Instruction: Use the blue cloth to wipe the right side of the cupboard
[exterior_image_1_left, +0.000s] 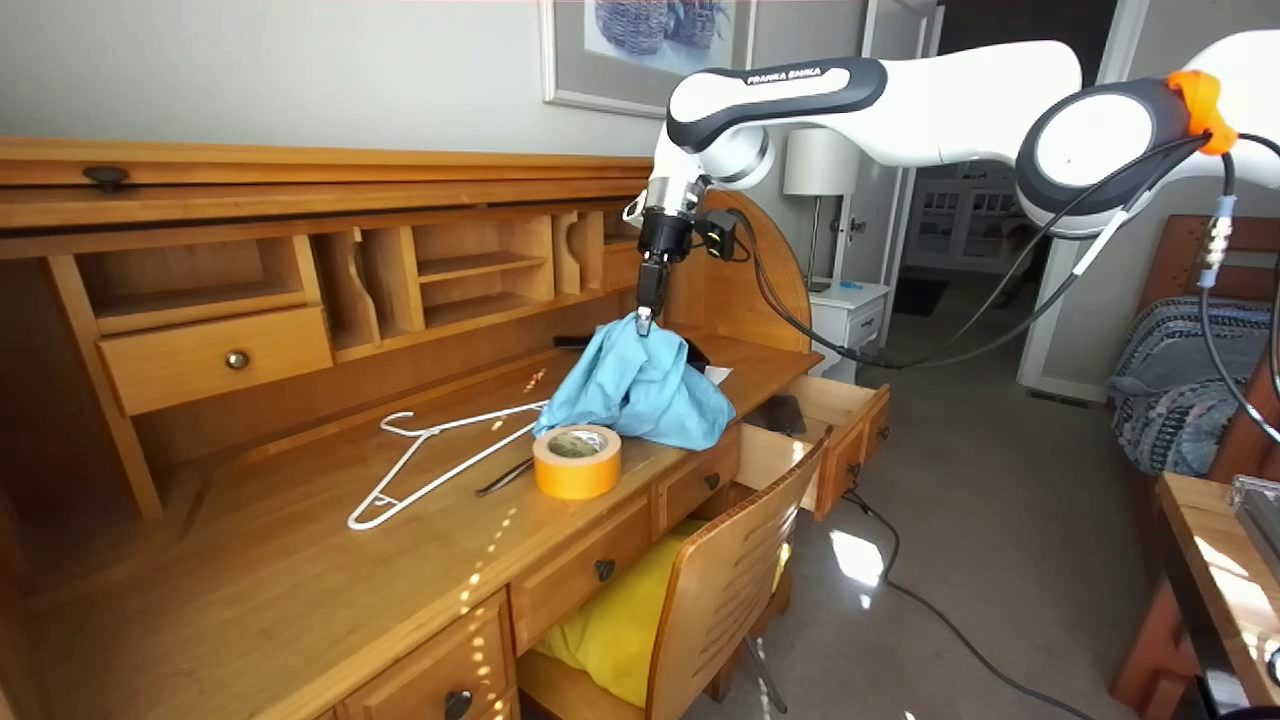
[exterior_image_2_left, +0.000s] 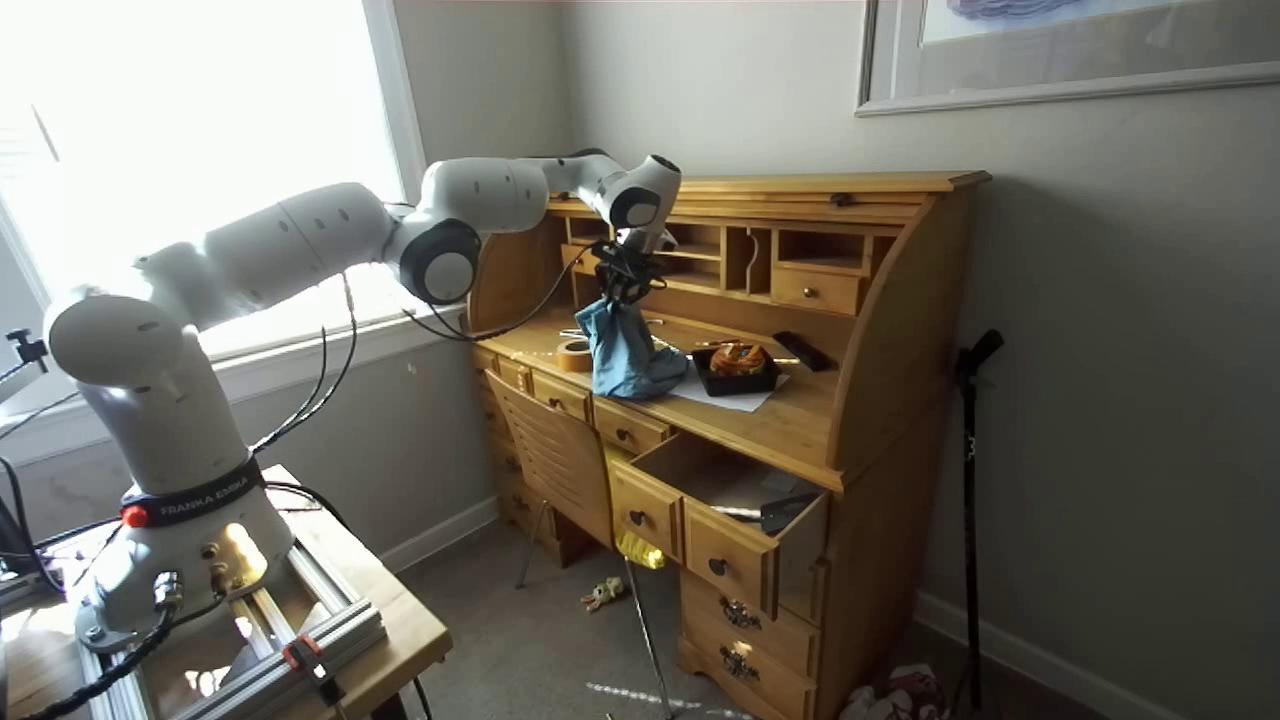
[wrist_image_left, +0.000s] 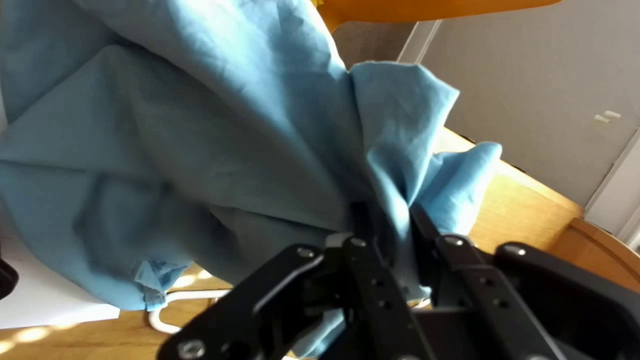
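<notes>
"Gripper (wrist_image_left: 392, 225) closed?"
"Yes, pinching the cloth (exterior_image_1_left: 640, 390), which drapes onto the desk (exterior_image_1_left: 250, 560)."
"And the right panel (exterior_image_1_left: 720, 300)?"
"Off to the right, past the tray (exterior_image_2_left: 738, 385); the wipe should head that way."

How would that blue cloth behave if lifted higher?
The blue cloth would likely hang limp, since it droops in soft folds from the gripper. It is probably light, as its edges look thin. Bunched between the fingers, it seems unlikely to slip.

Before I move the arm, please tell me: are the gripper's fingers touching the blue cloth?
Touching. The wrist view shows the blue cloth pinched between the fingers, its folds bunched beyond their tips.
</notes>
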